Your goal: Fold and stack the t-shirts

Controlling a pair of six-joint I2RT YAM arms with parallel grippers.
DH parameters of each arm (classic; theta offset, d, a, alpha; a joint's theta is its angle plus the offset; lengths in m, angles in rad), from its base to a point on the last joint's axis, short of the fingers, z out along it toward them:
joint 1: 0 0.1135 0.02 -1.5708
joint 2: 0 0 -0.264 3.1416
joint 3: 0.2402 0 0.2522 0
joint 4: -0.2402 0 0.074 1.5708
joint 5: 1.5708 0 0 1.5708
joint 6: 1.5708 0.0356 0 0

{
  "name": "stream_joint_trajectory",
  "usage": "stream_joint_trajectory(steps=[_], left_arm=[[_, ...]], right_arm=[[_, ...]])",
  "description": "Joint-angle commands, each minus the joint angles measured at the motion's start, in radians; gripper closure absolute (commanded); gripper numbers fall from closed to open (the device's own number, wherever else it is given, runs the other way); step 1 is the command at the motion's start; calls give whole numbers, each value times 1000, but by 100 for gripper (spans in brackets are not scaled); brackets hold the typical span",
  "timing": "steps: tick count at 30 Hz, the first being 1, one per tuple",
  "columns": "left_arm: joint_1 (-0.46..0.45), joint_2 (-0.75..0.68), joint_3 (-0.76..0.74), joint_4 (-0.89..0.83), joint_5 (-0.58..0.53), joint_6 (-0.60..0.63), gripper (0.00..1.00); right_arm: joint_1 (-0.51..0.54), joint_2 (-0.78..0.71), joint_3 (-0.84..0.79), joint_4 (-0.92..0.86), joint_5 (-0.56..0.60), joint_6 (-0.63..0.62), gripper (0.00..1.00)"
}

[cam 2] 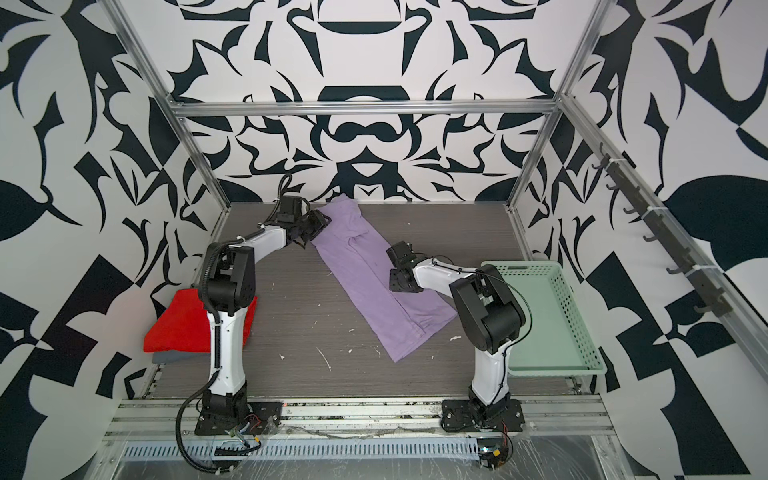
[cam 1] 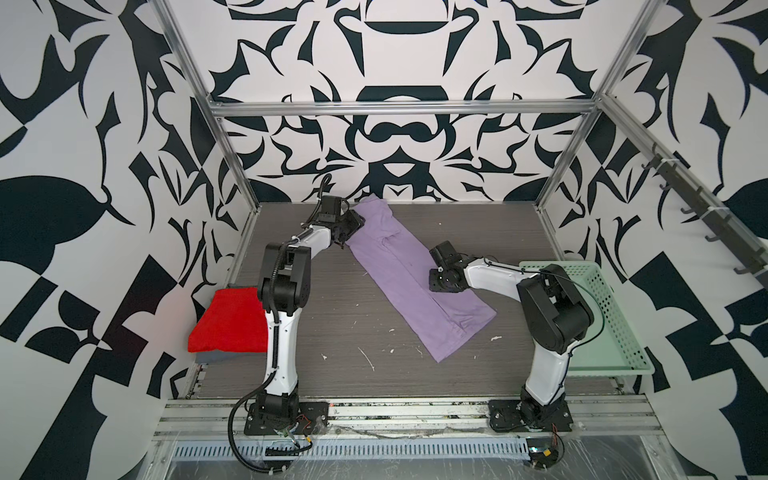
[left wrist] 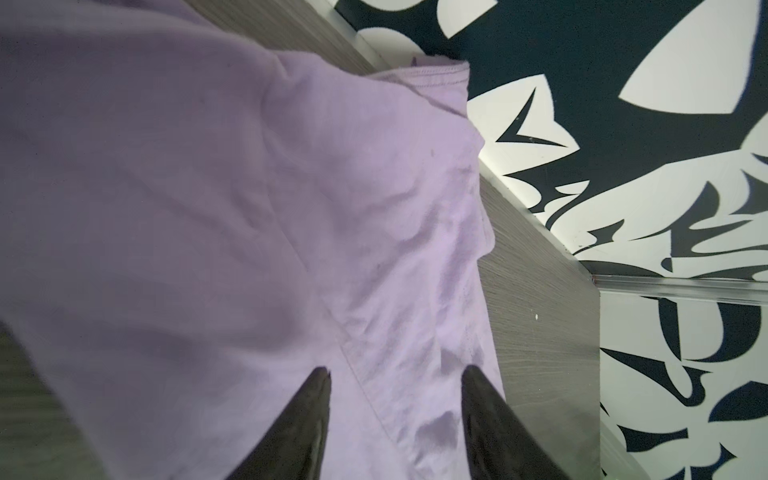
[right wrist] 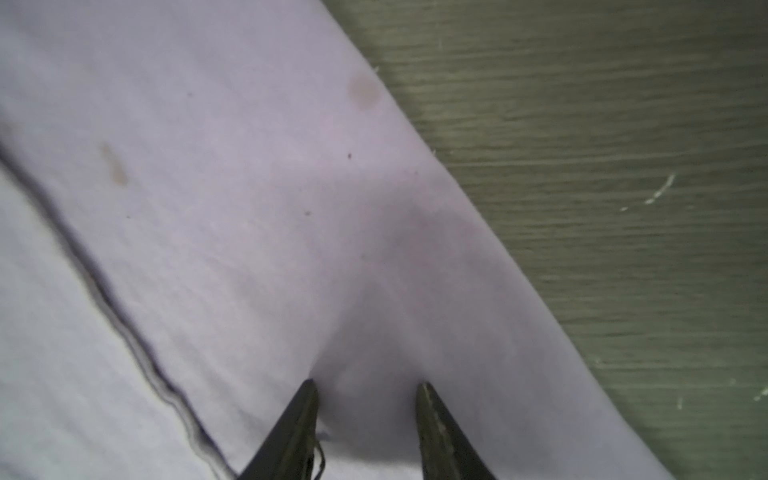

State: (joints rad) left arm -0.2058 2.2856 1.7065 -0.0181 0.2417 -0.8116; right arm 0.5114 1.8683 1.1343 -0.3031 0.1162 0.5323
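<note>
Currently the purple shirt [cam 1: 399, 270] lies as a long narrow strip, slanting from the far edge of the worktop [cam 1: 324, 316] toward its near right part. The cloth is soft and lightly creased, with a stitched seam along it. I judge the lengthwise folds done and the crosswise fold next.

My left arm [cam 1: 320, 239] has its jaws about half open over the strip's far end, gripping nothing I can see. My right arm [cam 1: 486, 274] has its jaws parted too, tips over the strip, inside its right edge, holding nothing.

Next I'd pinch one end cleanly through all layers. The red shirt [cam 1: 232, 320] sits folded on the grey-blue shirt [cam 1: 216, 356] at the left edge.
</note>
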Motion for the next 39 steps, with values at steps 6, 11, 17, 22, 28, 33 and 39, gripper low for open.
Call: stream_joint_trajectory(steps=[6,11,17,22,28,33,39], left_arm=[[13,162,189,-151,-40,40,46],[-7,264,331,-201,39,44,46],[-86,397,563,-248,121,61,46],[-146,464,648,-223,152,31,46],[-152,427,573,-150,97,-11,46],[-137,380,566,-215,5,32,45],[-121,382,577,-286,-41,85,45]], right_arm=[[31,-92,-206,37,-117,126,58],[144,-100,-287,69,-164,241,59],[283,-129,-339,82,-161,393,59],[321,-203,-392,78,-98,461,59],[317,-194,-370,5,-25,382,59],[299,-166,-326,-59,18,304,59],[292,-203,-354,-63,14,319,58]])
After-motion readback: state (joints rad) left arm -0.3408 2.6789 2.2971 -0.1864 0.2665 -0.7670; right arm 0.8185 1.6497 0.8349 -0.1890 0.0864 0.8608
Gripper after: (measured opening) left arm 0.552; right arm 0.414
